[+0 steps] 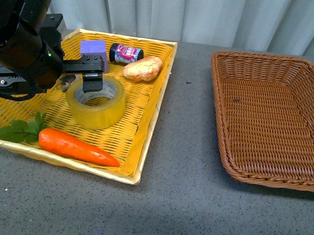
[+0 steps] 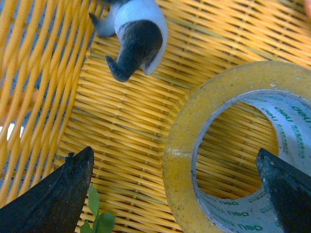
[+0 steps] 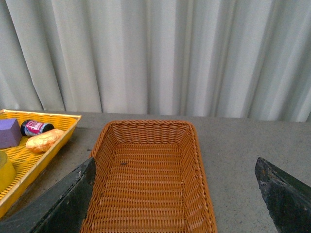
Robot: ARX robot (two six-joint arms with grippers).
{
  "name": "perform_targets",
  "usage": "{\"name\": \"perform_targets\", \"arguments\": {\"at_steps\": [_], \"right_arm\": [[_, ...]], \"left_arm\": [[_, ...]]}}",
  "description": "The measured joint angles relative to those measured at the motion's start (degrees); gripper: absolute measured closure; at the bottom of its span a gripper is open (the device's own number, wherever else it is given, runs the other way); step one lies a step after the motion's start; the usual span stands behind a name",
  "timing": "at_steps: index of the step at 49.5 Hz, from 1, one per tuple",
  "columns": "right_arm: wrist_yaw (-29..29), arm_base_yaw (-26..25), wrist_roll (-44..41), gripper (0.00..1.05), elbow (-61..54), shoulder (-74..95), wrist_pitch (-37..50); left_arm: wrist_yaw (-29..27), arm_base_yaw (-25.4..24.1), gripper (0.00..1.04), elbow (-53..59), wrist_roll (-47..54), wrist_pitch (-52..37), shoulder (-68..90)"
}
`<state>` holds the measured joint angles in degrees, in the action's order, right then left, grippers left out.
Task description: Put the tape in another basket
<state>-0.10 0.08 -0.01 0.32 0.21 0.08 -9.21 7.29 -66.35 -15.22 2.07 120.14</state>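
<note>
Left wrist view: my left gripper (image 2: 172,156) spread wide, straddling tape (image 2: 214,80) wall, one jaw inside the core

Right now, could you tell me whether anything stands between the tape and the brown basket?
Only the yellow basket's own right rim, which the tape must be lifted over. Beyond it the grey table up to the brown basket shows nothing. The bread roll and carrot lie off that path.

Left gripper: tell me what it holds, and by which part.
Nothing is held. The left gripper stands open astride the wall of the tape: one jaw inside the core, the other clear outside.
</note>
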Motion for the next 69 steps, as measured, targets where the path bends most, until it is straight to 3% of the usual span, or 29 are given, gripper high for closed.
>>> {"name": "perform_targets", "arguments": {"at_steps": [15,40,53,69], "right_arm": [[0.00,0.00,0.00,0.09,0.00,0.00,0.00],[0.00,0.00,0.00,0.09,0.00,0.00,0.00],[0.00,0.00,0.00,0.09,0.00,0.00,0.00],[0.00,0.00,0.00,0.09,0.00,0.00,0.00]], "left_arm": [[-1.68,0.11,0.07,-1.75,-3.58,1.86,2.21],[-0.59,0.74,0.87,-3.56,-4.42,3.82,2.80],[2.51,0.83,0.88,-3.52,-0.72,4.20,2.10],[17.57,2.93,0.88,-7.08,22.97,1.25,-7.13]]}}
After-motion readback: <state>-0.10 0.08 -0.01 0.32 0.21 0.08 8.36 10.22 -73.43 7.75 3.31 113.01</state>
